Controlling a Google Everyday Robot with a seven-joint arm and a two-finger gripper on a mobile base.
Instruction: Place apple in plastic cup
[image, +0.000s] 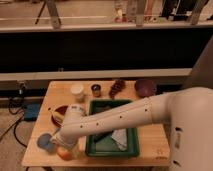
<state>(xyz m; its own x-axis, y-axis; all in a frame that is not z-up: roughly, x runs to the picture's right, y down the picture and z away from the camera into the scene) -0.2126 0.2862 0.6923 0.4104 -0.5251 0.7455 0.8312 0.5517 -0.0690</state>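
Note:
The apple (63, 153), small and yellow-orange, lies near the table's front left corner. My gripper (63, 143) is at the end of the white arm (115, 121), right above the apple and seemingly touching its top. A blue plastic cup (45, 142) sits just left of the gripper and the apple. A white cup (77, 92) stands at the back of the table.
A green tray (131, 106) holding a white cloth (120, 138) sits mid-table, right of the gripper. A red dish (59, 114) is behind the gripper. A small dark cup (96, 90), a grape bunch (117, 87) and a purple bowl (145, 88) line the back edge.

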